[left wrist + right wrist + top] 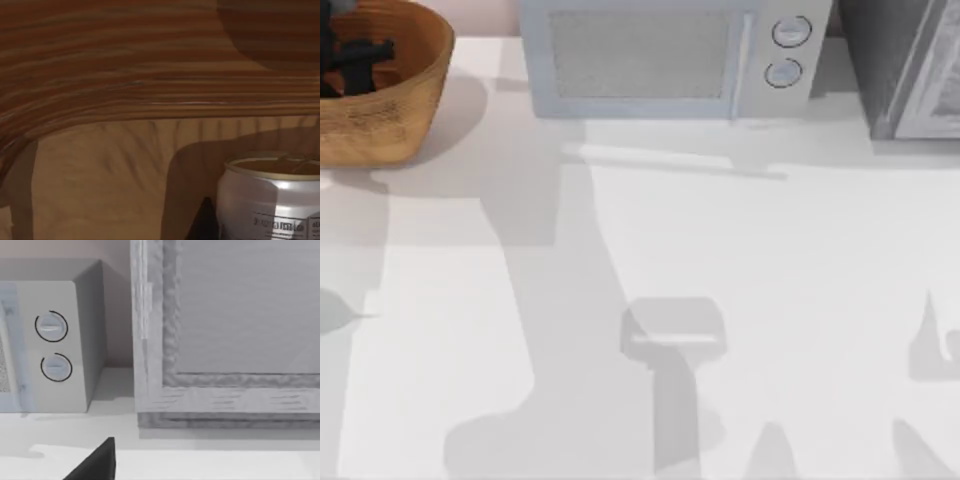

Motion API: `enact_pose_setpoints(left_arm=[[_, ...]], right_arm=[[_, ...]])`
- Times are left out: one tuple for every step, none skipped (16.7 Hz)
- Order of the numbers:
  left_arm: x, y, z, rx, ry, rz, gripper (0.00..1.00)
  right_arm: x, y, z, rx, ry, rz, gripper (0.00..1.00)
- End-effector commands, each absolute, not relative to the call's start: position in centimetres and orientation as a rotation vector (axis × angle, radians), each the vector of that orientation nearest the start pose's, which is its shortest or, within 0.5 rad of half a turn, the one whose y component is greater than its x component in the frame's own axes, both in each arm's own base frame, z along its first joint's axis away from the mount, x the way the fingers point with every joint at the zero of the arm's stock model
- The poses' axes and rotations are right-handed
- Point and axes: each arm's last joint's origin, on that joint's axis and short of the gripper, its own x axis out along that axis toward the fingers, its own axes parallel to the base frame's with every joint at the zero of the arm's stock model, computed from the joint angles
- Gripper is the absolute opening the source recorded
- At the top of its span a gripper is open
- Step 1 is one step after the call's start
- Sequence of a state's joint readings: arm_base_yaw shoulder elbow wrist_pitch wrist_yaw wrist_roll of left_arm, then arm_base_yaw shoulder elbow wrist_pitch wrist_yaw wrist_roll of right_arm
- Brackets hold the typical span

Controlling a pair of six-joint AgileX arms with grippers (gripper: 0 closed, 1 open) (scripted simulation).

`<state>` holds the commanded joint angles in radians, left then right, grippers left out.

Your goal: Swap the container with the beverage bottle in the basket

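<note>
A simulated kitchen counter: grey microwave [665,58] and wicker basket [390,110] on a white table [770,300]

A grey microwave [665,58] (2 round dials [791,32] at its right) stands at the white table's [770,260] far edge beside a grey framed box [910,65].

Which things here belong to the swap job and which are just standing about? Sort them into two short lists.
Belongs to the job:
- basket, far-left corner of the table
- beverage bottle, inside the basket
- left gripper, down in the basket

Just standing about:
- microwave, far edge
- grey framed box, far-right corner
</note>
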<state>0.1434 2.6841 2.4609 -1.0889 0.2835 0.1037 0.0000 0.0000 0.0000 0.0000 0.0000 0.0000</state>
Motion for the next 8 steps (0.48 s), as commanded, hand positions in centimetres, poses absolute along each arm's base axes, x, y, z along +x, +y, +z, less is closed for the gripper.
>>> enact_pose_setpoints(left_arm=[[53.47,7.62,12.63,-0.194,1.273,-0.164,0.1],[53.47,7.62,12.63,-0.194,1.273,-0.164,0.02],[53.47,7.62,12.63,-0.194,1.273,-0.164,0.0],[53.47,7.62,12.63,-0.194,1.273,-0.164,0.0],[53.47,7.62,12.63,-0.194,1.273,-0.164,0.0],[53.47,7.62,12.63,-0.194,1.273,-0.164,0.0],[53.47,7.62,12.63,-0.194,1.273,-0.164,0.0],[53.47,7.62,12.63,-0.194,1.273,-0.164,0.0]], right_arm=[[10.57,-0.12,16.0,0.0,0.0,0.0,1.0],[10.57,-0.12,16.0,0.0,0.0,0.0,1.0],[10.57,-0.12,16.0,0.0,0.0,0.0,1.0],[10.57,-0.12,16.0,0.0,0.0,0.0,1.0],[10.57,-0.12,16.0,0.0,0.0,0.0,1.0],[10.57,-0.12,16.0,0.0,0.0,0.0,1.0],[10.57,-0.12,16.0,0.0,0.0,0.0,1.0],[10.57,-0.12,16.0,0.0,0.0,0.0,1.0]])
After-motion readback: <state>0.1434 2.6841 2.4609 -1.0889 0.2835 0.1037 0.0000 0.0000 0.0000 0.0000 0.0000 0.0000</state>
